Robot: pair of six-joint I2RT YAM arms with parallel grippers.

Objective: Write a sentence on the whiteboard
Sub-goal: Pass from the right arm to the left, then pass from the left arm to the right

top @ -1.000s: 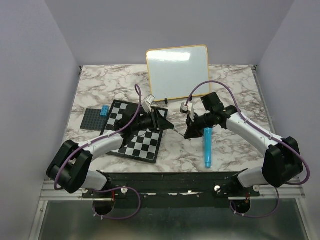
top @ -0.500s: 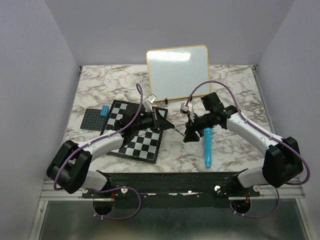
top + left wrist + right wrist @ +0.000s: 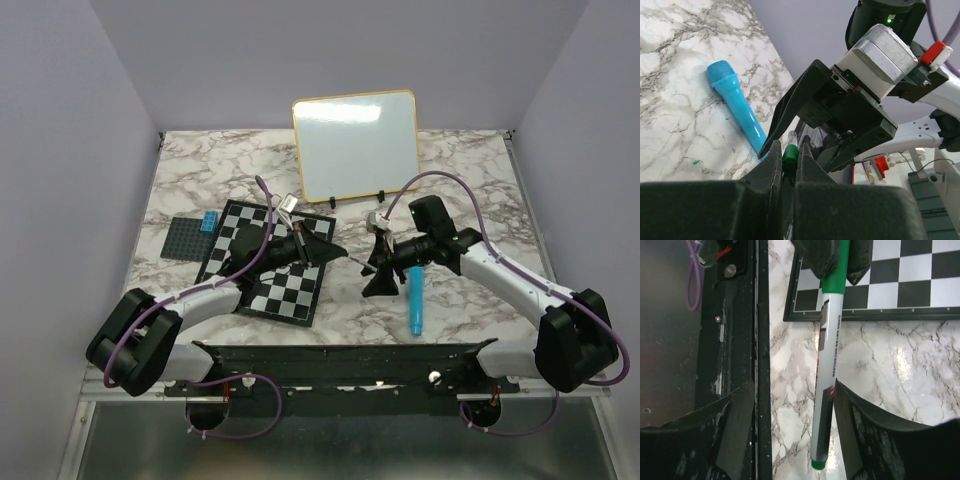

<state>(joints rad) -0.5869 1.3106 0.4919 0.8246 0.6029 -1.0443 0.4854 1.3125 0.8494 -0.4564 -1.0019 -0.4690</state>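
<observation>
Looking down from above: whiteboard (image 3: 355,140) stands upright at the back of the worktop (image 3: 200,170), well behind both tools. Left wrist: left tool (image 3: 789,162) pinched tight on a green marker (image 3: 789,152). Right wrist: right tool (image 3: 792,425) spread wide, marker running between its fingers.

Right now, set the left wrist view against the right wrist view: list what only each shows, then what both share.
Only the left wrist view: the blue toy microphone and the green light on the right arm.
Only the right wrist view: the checkered board and the black rail at the table's near edge.
Both: the marble table, the marker, the left gripper shut on its green end, and the right gripper open.
</observation>
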